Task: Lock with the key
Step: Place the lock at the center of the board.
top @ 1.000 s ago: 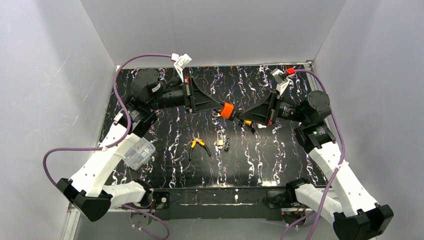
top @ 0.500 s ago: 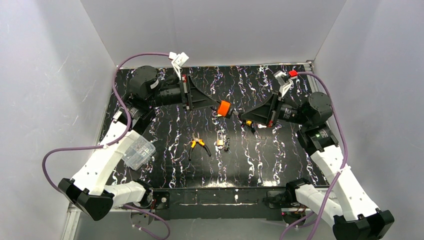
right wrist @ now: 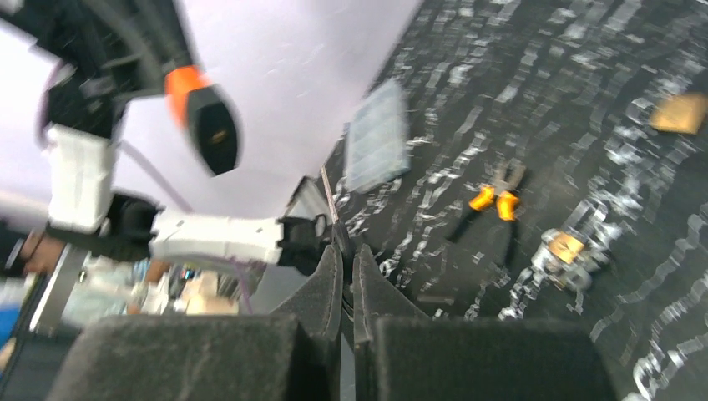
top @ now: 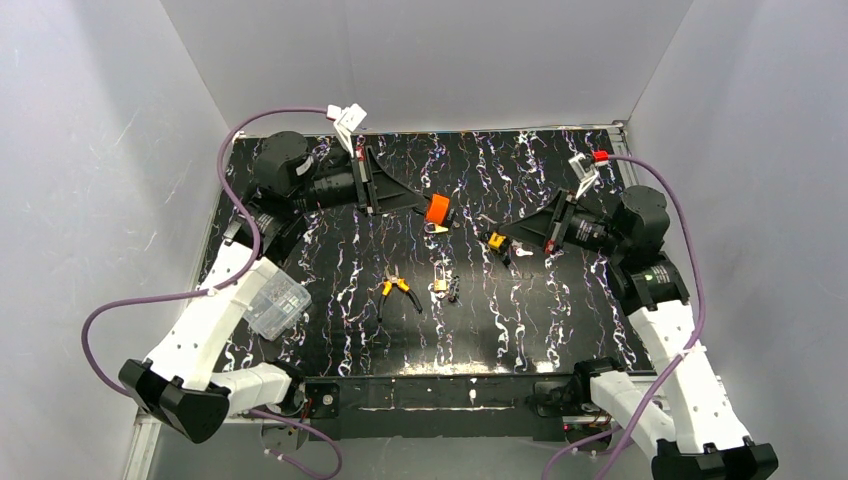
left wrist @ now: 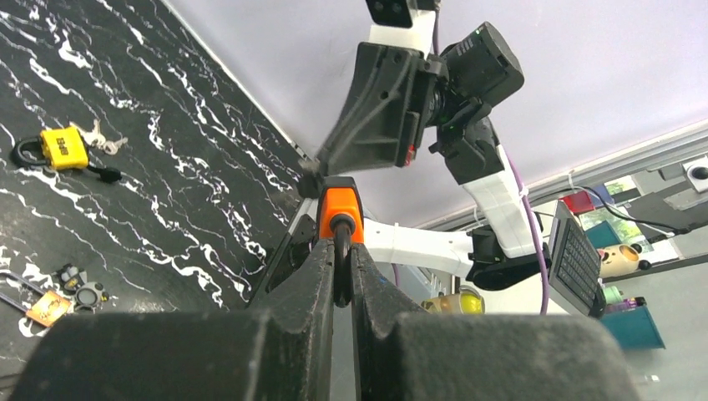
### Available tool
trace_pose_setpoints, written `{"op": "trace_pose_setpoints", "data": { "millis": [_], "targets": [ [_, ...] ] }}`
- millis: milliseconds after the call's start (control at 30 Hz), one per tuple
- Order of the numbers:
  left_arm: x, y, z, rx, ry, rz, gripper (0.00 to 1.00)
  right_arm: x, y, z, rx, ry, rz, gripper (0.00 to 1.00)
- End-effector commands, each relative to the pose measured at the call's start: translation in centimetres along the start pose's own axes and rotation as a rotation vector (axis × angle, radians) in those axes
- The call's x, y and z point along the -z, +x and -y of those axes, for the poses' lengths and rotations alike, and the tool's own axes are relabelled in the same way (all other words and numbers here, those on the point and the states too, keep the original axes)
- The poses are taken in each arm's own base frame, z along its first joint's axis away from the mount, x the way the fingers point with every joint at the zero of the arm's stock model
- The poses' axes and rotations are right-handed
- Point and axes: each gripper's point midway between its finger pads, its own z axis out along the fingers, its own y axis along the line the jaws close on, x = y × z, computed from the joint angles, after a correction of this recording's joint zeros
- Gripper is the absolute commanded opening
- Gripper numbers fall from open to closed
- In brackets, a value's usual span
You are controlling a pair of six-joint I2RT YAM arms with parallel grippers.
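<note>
Seemingly drawing the grippers apart.
Left gripper (left wrist: 341,259) pinches orange padlock (left wrist: 341,205) near far edge; right gripper (right wrist: 346,251), pressed together, is moving away from it.

Black white-veined table (top: 560,310). Lying on it:
- yellow-handled pliers (top: 398,290), near centre
- small brass padlock (top: 439,285) just right of them, dark key bunch (top: 453,289) touching it
- yellow padlock (top: 495,241) farther back and right
- clear plastic box (top: 277,305) at the left edge
</note>
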Motion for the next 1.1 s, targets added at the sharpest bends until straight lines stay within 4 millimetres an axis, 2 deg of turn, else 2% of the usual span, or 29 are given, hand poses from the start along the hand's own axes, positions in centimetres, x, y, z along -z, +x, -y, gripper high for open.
{"op": "trace_pose_setpoints", "data": {
  "millis": [0, 167, 333, 533, 667, 800, 933, 1067],
  "targets": [
    [-0.1, 0.4, -1.3, 0.02, -0.026, 0.005, 0.0, 1.7, 0.5, 6.0, -0.14, 0.295, 0.041, 0.01],
    [-1.7, 2.0, -4.9, 0.124, -0.097, -0.033, 0.0, 2.8, 2.2, 10.6, -0.237, 0.486, 0.033, 0.01],
    [-5.3, 6.6, -8.3, 0.187, -0.16, -0.153, 0.0, 3.6, 4.8, 14.5, -0.328, 0.626, 0.006, 0.01],
    [-10.7, 12.3, -12.5, 0.25, -0.201, -0.289, 0.0, 3.9, 8.4, 18.8, -0.455, 0.744, -0.047, 0.01],
    [-13.7, 15.0, -15.7, 0.281, -0.224, -0.345, 0.0, 4.0, 9.8, 21.0, -0.494, 0.801, -0.068, 0.01],
    [-15.8, 17.6, -18.7, 0.339, -0.241, -0.396, 0.0, 4.1, 11.0, 22.9, -0.514, 0.853, -0.096, 0.01],
    [-16.9, 19.3, -20.7, 0.374, -0.262, -0.429, 0.0, 3.6, 12.2, 24.0, -0.536, 0.865, -0.128, 0.01],
    [-17.3, 20.3, -22.4, 0.377, -0.299, -0.446, 0.0, 3.2, 12.7, 24.7, -0.522, 0.898, -0.154, 0.01]
  ]
}}
